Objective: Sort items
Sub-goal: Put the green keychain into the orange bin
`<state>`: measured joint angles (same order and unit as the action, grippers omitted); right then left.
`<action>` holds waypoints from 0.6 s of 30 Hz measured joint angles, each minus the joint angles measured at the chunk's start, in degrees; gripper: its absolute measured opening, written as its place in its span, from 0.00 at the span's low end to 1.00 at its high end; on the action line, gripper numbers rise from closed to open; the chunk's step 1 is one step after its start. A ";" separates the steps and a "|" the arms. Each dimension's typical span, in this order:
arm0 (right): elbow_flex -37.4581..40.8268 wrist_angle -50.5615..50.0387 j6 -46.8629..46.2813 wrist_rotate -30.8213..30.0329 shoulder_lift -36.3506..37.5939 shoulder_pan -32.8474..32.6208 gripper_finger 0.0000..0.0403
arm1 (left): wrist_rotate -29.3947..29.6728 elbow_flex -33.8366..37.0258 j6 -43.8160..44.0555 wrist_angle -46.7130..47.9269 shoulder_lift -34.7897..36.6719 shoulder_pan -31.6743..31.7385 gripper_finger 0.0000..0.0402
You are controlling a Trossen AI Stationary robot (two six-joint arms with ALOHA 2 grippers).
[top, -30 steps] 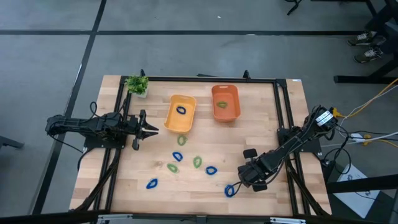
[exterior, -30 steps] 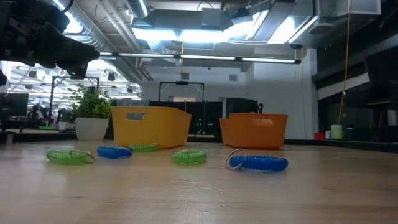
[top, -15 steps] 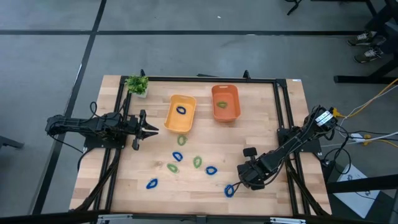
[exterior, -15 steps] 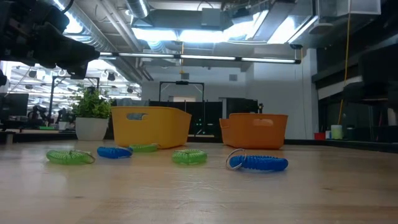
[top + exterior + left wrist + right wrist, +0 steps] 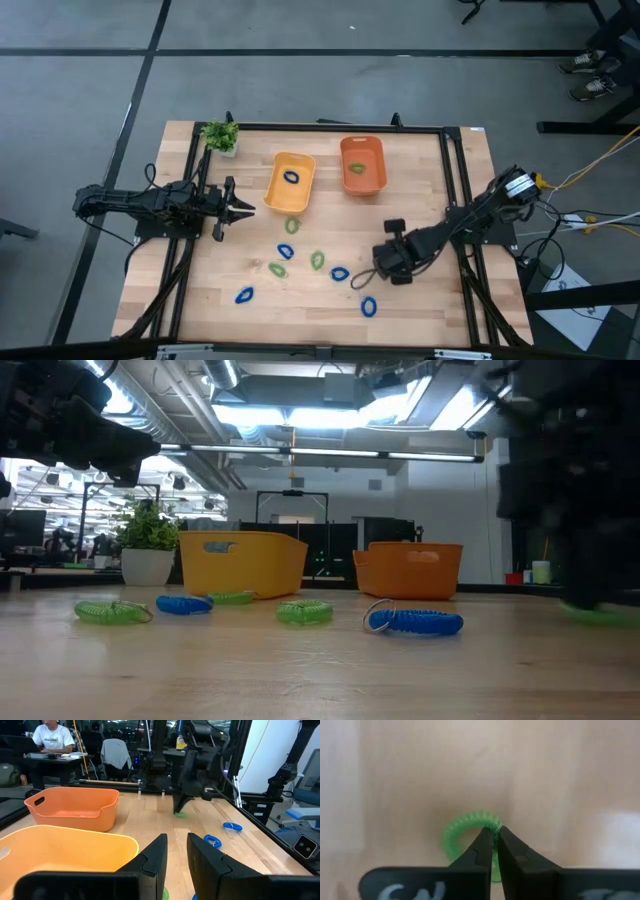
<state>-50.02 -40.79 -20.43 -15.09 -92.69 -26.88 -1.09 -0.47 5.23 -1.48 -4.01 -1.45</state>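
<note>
The wooden table (image 5: 330, 210) carries everything, and places below are given from the yellow bin (image 5: 291, 183) near its far middle. Just beside that bin, on the side of the right arm, sits the orange bin (image 5: 362, 165). A small potted plant (image 5: 221, 136) stands at the far corner on the left arm's side of it.

The left gripper (image 5: 245, 208) hangs close to the yellow bin's near left corner, its fingers (image 5: 155, 856) a little apart with nothing between them.

The right gripper (image 5: 381, 262) is well in front of the yellow bin and off toward the right arm's side, pressed together on a green ring (image 5: 465, 835), pinching its rim.

One blue ring (image 5: 291, 177) lies inside the yellow bin and a green one (image 5: 357, 169) inside the orange bin. In front of the yellow bin the loose rings are scattered: a green one (image 5: 291, 226) nearest it, further greens (image 5: 317, 261) and blues (image 5: 340, 273) beyond, and a blue ring (image 5: 368, 307) near the front edge.
</note>
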 joint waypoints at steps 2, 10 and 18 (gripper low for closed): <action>-0.11 0.67 -0.09 -1.24 1.78 1.08 0.04 | -0.01 0.00 0.00 0.00 0.00 0.00 0.17; -0.22 6.17 -0.28 -1.51 7.31 4.41 0.04 | 0.00 0.00 0.00 0.00 0.00 0.00 0.18; -0.22 7.82 -5.01 -10.12 10.30 6.35 0.04 | -0.01 0.00 0.01 0.00 0.00 0.00 0.17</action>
<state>-50.24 -32.97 -25.44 -25.21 -82.39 -20.53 -1.10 -0.47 5.24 -1.48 -4.01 -1.45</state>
